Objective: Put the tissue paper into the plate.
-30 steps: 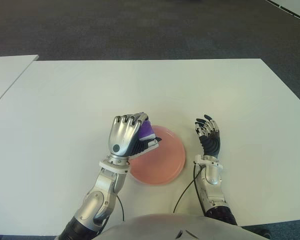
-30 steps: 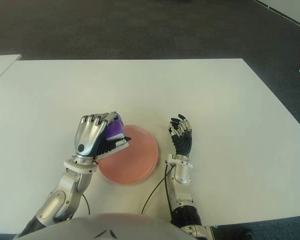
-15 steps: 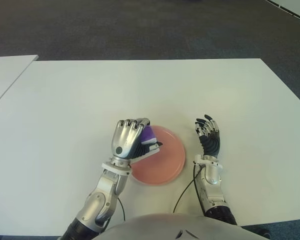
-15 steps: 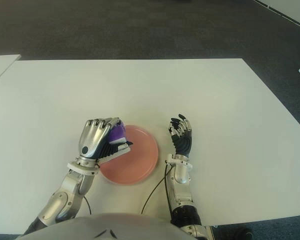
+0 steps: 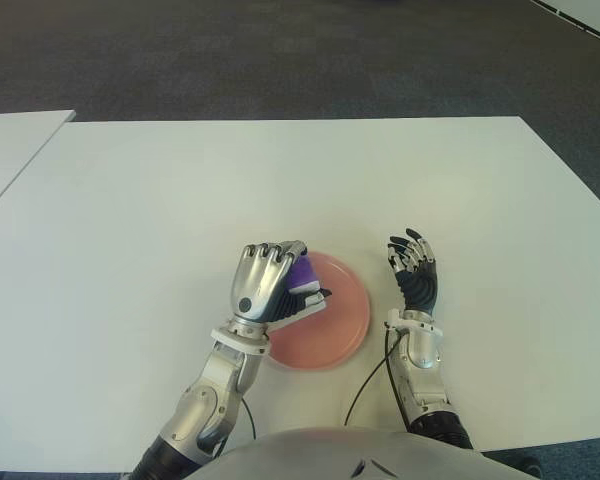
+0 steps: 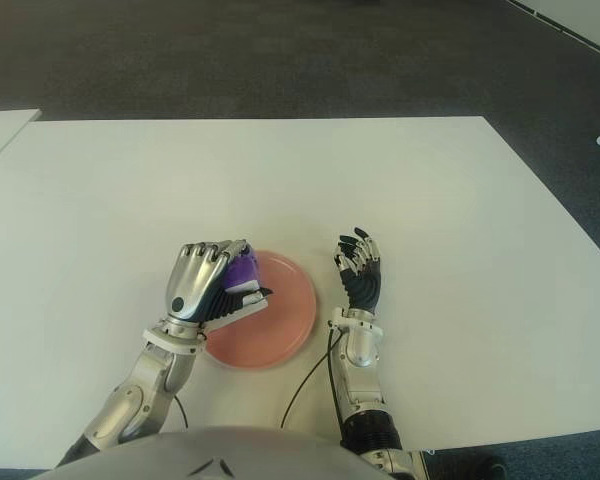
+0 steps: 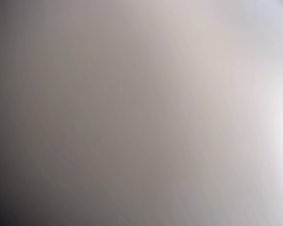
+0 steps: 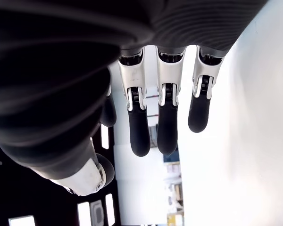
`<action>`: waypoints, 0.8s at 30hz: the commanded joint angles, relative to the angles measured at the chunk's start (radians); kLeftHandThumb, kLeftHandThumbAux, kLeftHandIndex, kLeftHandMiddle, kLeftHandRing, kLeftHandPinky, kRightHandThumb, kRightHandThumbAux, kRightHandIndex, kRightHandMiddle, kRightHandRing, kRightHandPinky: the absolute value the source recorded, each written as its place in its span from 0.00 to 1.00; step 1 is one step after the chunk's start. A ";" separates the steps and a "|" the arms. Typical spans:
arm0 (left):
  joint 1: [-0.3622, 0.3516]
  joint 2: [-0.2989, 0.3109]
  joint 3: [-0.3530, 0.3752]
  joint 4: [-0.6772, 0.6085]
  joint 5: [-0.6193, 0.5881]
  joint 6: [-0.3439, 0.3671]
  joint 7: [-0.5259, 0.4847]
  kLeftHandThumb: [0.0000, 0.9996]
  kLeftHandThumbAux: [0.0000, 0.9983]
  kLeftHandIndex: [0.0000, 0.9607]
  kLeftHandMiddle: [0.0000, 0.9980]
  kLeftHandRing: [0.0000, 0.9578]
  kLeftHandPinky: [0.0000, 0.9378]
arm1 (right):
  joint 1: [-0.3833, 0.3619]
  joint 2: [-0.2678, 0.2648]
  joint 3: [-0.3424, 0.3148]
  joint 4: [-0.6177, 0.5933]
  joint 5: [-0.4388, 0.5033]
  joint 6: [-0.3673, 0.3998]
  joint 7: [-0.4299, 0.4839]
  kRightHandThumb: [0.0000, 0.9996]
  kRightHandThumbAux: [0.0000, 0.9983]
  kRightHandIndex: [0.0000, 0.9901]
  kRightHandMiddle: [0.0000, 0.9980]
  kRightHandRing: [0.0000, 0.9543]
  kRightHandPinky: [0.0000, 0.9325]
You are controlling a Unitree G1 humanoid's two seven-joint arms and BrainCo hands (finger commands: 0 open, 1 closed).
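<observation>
purple shows between the curled fingers of my left hand (image 5: 268, 285): that is the tissue paper (image 5: 301, 271), a packet clamped against my palm with a pale strip of it sticking out under my thumb. my left hand sits over the left edge of the pink plate (image 5: 338, 325), which lies flat on the white table (image 5: 180, 190) near my body. whether the packet touches the plate i cannot tell; it is in my grip, at the plate's left rim, and not lying loose on the plate. my left wrist view gives only a blank grey blur, so i read this grip from the eye views alone.

my right hand (image 5: 414, 275) shows just to the right of the plate, apart from it, palm turned sideways to the left and fingers (image 8: 167, 122) stretched out and slightly fanned, holding nothing. a thin black cable (image 5: 365, 385) curves along the table from my right wrist toward my body. beyond the table's far edge is dark carpet (image 5: 280, 50), and a second white table (image 5: 10, 145) shows at the far left.
</observation>
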 commanded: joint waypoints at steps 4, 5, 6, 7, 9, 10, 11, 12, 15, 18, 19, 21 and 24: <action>0.000 -0.009 0.008 -0.005 -0.011 0.026 -0.053 0.42 0.43 0.41 0.40 0.36 0.33 | 0.053 0.085 0.020 0.094 -0.006 0.085 -0.002 0.28 0.77 0.21 0.37 0.33 0.25; 0.001 -0.008 0.007 -0.007 -0.001 0.032 -0.058 0.38 0.39 0.38 0.35 0.32 0.28 | 0.053 0.085 0.021 0.095 -0.005 0.088 -0.001 0.27 0.77 0.21 0.36 0.32 0.23; 0.001 -0.007 0.007 -0.009 0.007 0.038 -0.063 0.37 0.37 0.37 0.33 0.30 0.26 | 0.052 0.085 0.021 0.098 -0.006 0.089 -0.003 0.27 0.77 0.21 0.36 0.32 0.23; 0.001 -0.007 0.006 -0.010 0.013 0.042 -0.066 0.35 0.35 0.34 0.30 0.27 0.23 | 0.052 0.085 0.022 0.100 -0.006 0.089 -0.004 0.27 0.77 0.22 0.36 0.31 0.22; 0.002 -0.006 0.006 -0.014 0.021 0.048 -0.075 0.32 0.32 0.31 0.26 0.23 0.20 | 0.049 0.085 0.022 0.105 -0.009 0.087 -0.009 0.26 0.76 0.22 0.35 0.30 0.21; 0.002 -0.006 0.005 -0.016 0.023 0.050 -0.077 0.31 0.31 0.30 0.25 0.21 0.19 | 0.048 0.086 0.022 0.106 -0.010 0.086 -0.010 0.26 0.76 0.22 0.35 0.30 0.21; 0.000 -0.006 0.005 -0.016 0.021 0.048 -0.076 0.30 0.31 0.29 0.24 0.21 0.18 | 0.046 0.086 0.021 0.111 -0.011 0.079 -0.011 0.26 0.76 0.22 0.35 0.30 0.21; -0.002 -0.005 0.006 -0.015 0.019 0.044 -0.071 0.30 0.30 0.27 0.22 0.18 0.16 | 0.044 0.087 0.021 0.116 -0.010 0.072 -0.010 0.27 0.75 0.22 0.35 0.30 0.21; -0.006 -0.004 0.006 -0.011 0.017 0.034 -0.053 0.28 0.27 0.21 0.17 0.14 0.13 | 0.039 0.087 0.022 0.125 -0.012 0.063 -0.009 0.27 0.74 0.23 0.34 0.30 0.22; -0.009 -0.004 0.007 -0.007 0.018 0.028 -0.037 0.26 0.25 0.17 0.14 0.10 0.10 | 0.035 0.083 0.025 0.132 -0.017 0.059 -0.007 0.28 0.74 0.22 0.34 0.31 0.24; -0.010 -0.003 0.008 -0.005 0.018 0.025 -0.033 0.26 0.25 0.16 0.13 0.10 0.09 | 0.033 0.083 0.025 0.135 -0.019 0.058 -0.007 0.28 0.74 0.22 0.34 0.31 0.25; -0.011 -0.002 0.007 -0.007 0.020 0.024 -0.035 0.25 0.24 0.13 0.10 0.07 0.06 | 0.030 0.080 0.028 0.140 -0.022 0.058 -0.005 0.28 0.73 0.22 0.34 0.32 0.26; -0.009 -0.003 0.007 -0.011 0.014 0.025 -0.047 0.24 0.24 0.09 0.07 0.03 0.02 | 0.027 0.077 0.029 0.144 -0.024 0.059 -0.001 0.28 0.73 0.21 0.34 0.33 0.27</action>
